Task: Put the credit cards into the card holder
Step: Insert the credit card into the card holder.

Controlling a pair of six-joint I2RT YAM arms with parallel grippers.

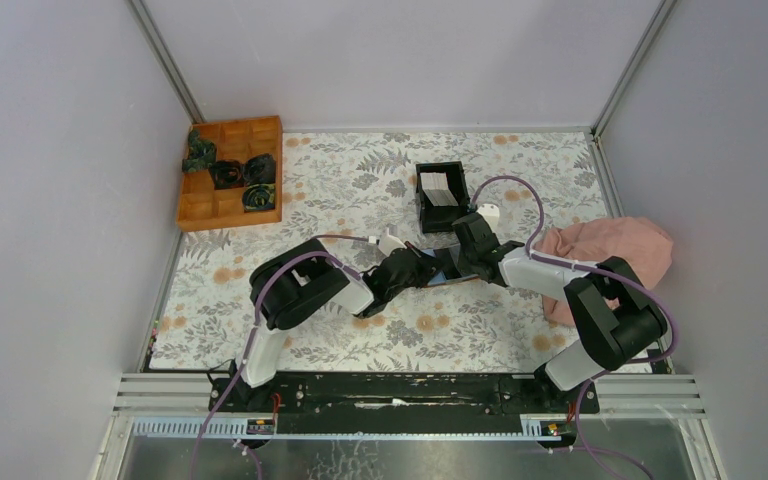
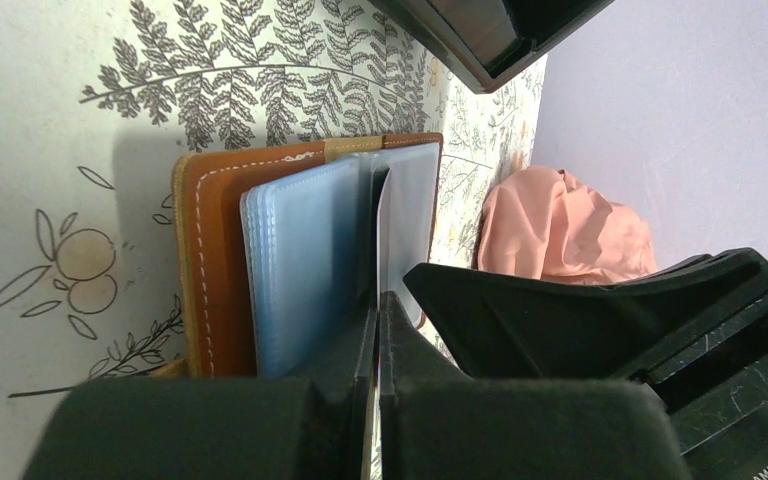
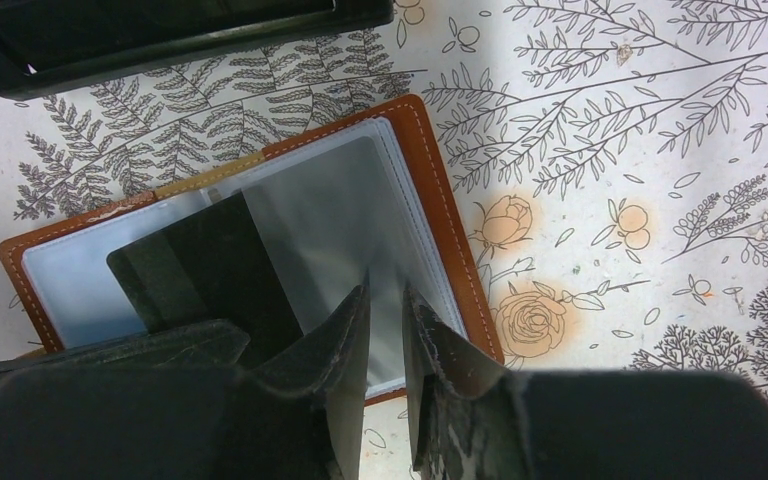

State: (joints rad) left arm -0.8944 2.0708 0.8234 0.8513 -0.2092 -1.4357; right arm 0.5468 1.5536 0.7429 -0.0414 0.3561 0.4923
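Brown leather card holder lies open under both grippers; left gripper pinches what seems a dark credit card, right gripper jaws narrowly apart over the clear sleeves

Right wrist view: the card holder loses its near corner behind the right gripper. The black box is cut by the top edge.

Left wrist view: the left gripper masks the holder's near edge. The thin sheet between its closed fingers cannot be identified.

Overhead: both grippers cover the holder only partly. The credit cards are too small to count.
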